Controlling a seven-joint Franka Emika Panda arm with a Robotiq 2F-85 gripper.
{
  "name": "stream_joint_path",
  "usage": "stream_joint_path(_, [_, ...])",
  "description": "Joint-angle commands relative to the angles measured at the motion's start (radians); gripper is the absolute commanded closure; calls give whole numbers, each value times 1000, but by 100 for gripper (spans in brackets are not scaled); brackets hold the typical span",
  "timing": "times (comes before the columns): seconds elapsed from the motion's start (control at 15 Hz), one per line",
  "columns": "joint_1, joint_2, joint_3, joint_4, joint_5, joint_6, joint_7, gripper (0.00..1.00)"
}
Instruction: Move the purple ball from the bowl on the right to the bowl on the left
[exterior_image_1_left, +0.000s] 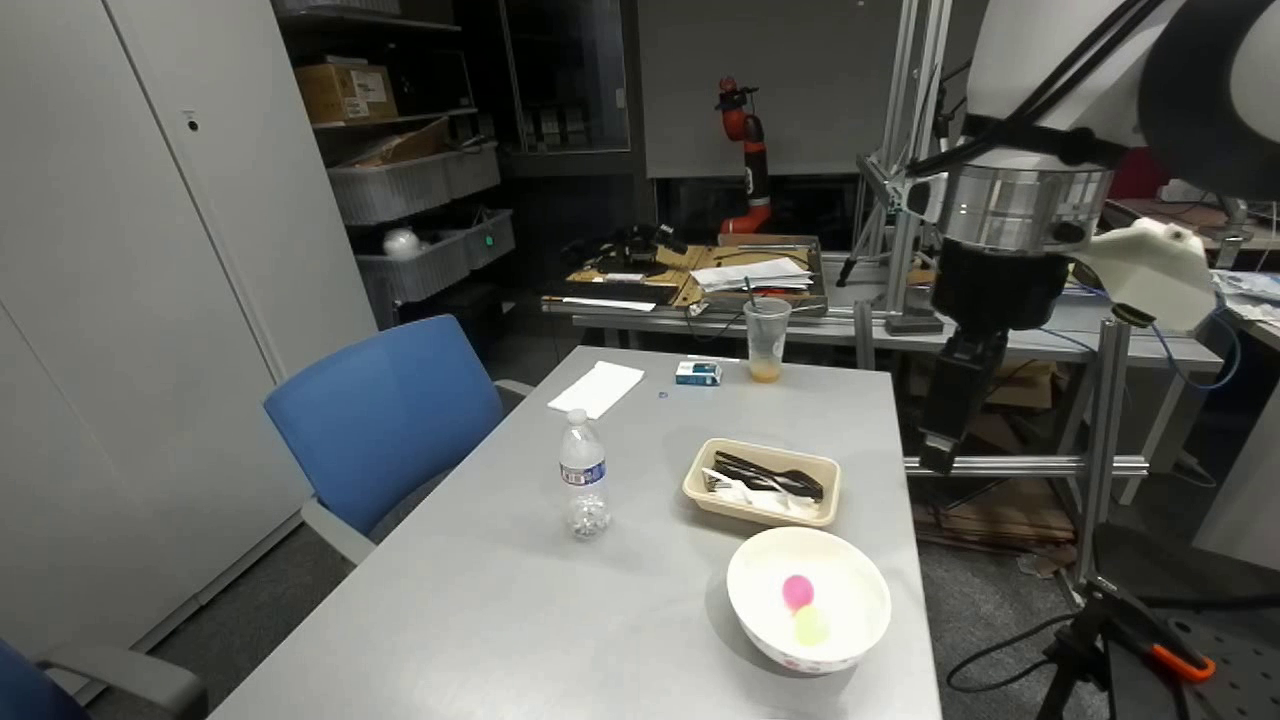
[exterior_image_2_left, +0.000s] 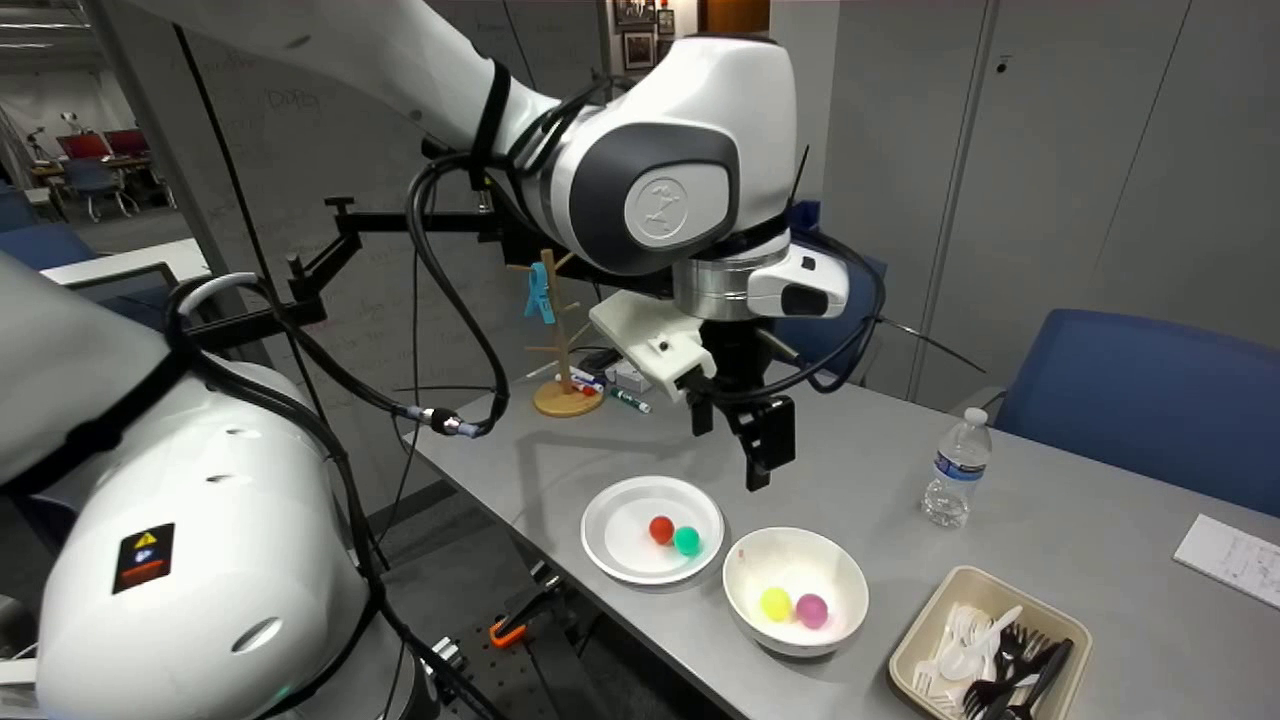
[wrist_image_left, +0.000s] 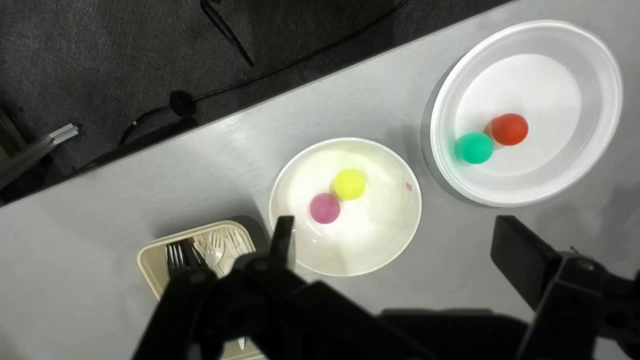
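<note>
The purple ball (wrist_image_left: 325, 208) lies in a deep white bowl (wrist_image_left: 372, 240), touching or close beside a yellow ball (wrist_image_left: 349, 184). The purple ball shows in both exterior views (exterior_image_1_left: 797, 592) (exterior_image_2_left: 811, 611), in the same bowl (exterior_image_2_left: 848, 580). To its left in an exterior view stands a wide, shallow white bowl (exterior_image_2_left: 612, 525) holding a red ball (exterior_image_2_left: 661, 530) and a green ball (exterior_image_2_left: 686, 541). This shallow bowl also shows in the wrist view (wrist_image_left: 545, 75). My gripper (wrist_image_left: 395, 220) is open and empty, high above the table; it also shows in both exterior views (exterior_image_1_left: 938, 455) (exterior_image_2_left: 733, 455).
A beige tray (exterior_image_2_left: 905, 655) of plastic cutlery stands beside the deep bowl. A water bottle (exterior_image_2_left: 957, 470), a wooden stand (exterior_image_2_left: 567, 400) with markers, paper (exterior_image_1_left: 598, 388), a small blue box (exterior_image_1_left: 698, 374) and a plastic cup (exterior_image_1_left: 767, 335) are on the table (exterior_image_1_left: 520, 600).
</note>
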Motion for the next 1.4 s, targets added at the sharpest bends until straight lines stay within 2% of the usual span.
stream_joint_path(0.0, [7,2,-6,21,28,-66,-27,0])
stream_joint_path(0.07, [16,103,-2,38,38,18,-23,0])
stream_joint_path(0.2, [20,144,-10,47,71,45,-19,0])
stream_joint_path(0.27, [2,57,5,10,39,10,-3,0])
stream_joint_path(0.53, [4,137,4,32,55,40,-2,0])
stream_joint_path(1.33, [-3,140,12,35,53,45,40,0])
